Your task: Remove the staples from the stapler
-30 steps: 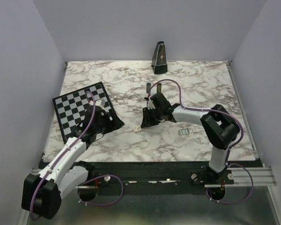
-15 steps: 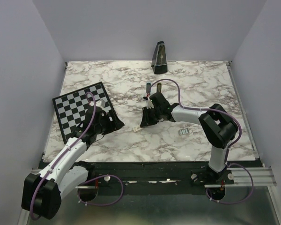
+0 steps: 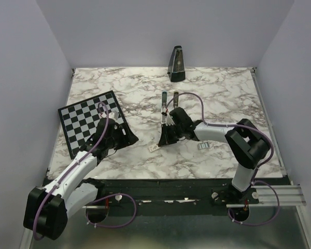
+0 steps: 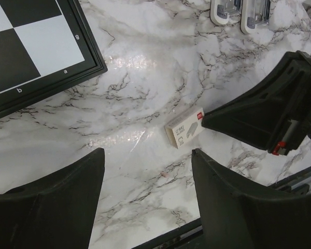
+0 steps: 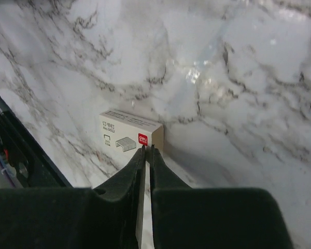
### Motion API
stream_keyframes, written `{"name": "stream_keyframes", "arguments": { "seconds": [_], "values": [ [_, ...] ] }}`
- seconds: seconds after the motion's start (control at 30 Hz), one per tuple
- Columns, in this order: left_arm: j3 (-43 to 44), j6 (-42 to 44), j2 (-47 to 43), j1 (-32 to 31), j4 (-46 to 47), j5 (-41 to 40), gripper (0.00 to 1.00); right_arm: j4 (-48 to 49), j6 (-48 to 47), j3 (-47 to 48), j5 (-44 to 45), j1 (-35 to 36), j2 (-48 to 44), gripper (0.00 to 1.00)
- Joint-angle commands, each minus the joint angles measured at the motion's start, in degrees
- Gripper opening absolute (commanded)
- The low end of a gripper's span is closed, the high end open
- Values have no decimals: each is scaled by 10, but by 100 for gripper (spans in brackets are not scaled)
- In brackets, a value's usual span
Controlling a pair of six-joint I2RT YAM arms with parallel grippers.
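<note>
Stapler (image 4: pixel 253 11) on veined marble tabletop (image 3: pixel 223 88), pale walls (image 3: pixel 119 31)

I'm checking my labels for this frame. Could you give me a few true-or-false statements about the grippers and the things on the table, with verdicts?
1. The right gripper is shut, its tip at the staple box. True.
2. The left gripper holds the stapler. False: it is open and empty.
3. The metronome stands on the chessboard. False: it stands off the board, at the far edge of the table.
4. The stapler lies opened into two bars. True.
</note>
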Motion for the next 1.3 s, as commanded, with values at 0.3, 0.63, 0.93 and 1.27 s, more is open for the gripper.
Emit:
{"name": "stream_keyframes", "arguments": {
  "seconds": [0.3, 0.63, 0.93, 1.27],
  "values": [
    [75, -1, 121, -111, 19, -77, 73, -5, 177, -189, 88, 34, -193, 15],
    [70, -28, 139, -147, 46, -85, 71, -90, 193, -170, 269, 62, -287, 25],
    [93, -9, 118, -147, 27, -65, 72, -308, 119, -82, 371, -93, -306, 57],
    [69, -3, 65, -147, 11, -78, 73, -364, 111, -51, 368, -282, -257, 72]
  ]
}}
